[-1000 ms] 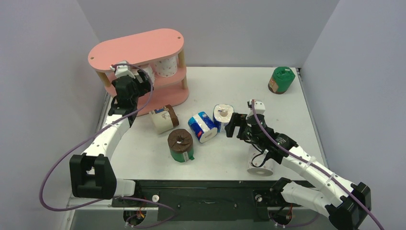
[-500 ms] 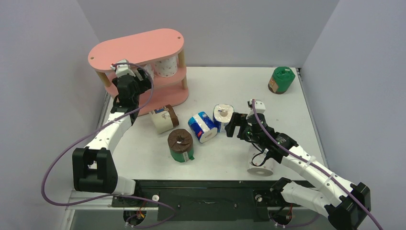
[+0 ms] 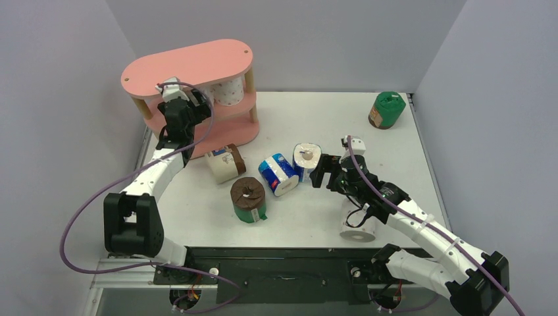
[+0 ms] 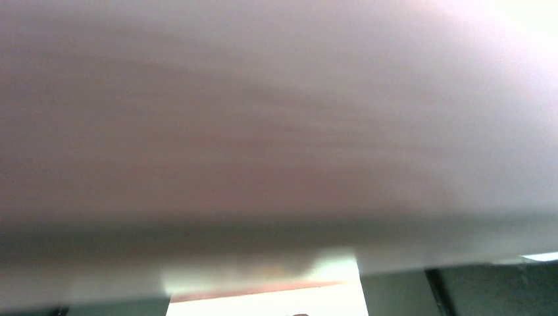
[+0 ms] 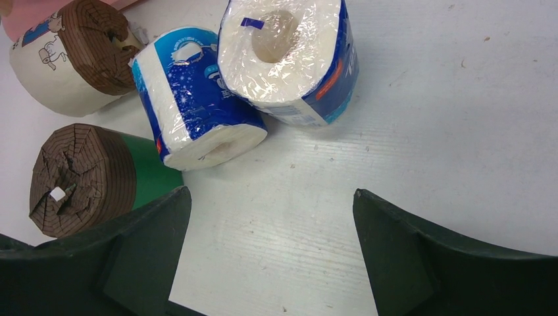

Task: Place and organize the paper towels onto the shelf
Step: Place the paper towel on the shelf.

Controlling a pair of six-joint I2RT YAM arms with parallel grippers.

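Plainly, the right gripper (image 5: 271, 197) gapes wide and empty, facing the blue-wrapped roll (image 5: 289, 56), which stands upright to the right of the shelf (image 3: 191, 66), well clear of it. Light and squashy under slick plastic, it likely wants a gentle pinch across its round sides. The left gripper (image 3: 189, 110) reaches into the shelf's middle tier; whether its jaws hold anything I cannot tell.

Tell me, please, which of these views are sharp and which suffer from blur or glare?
Left wrist view: almost all an unfocused pink-grey smear, washed out at upper right, nothing readable. Right wrist view: sharp, with glare on the plastic of the upright blue-and-white roll. Top external view: sharp, evenly lit, only soft shadows.
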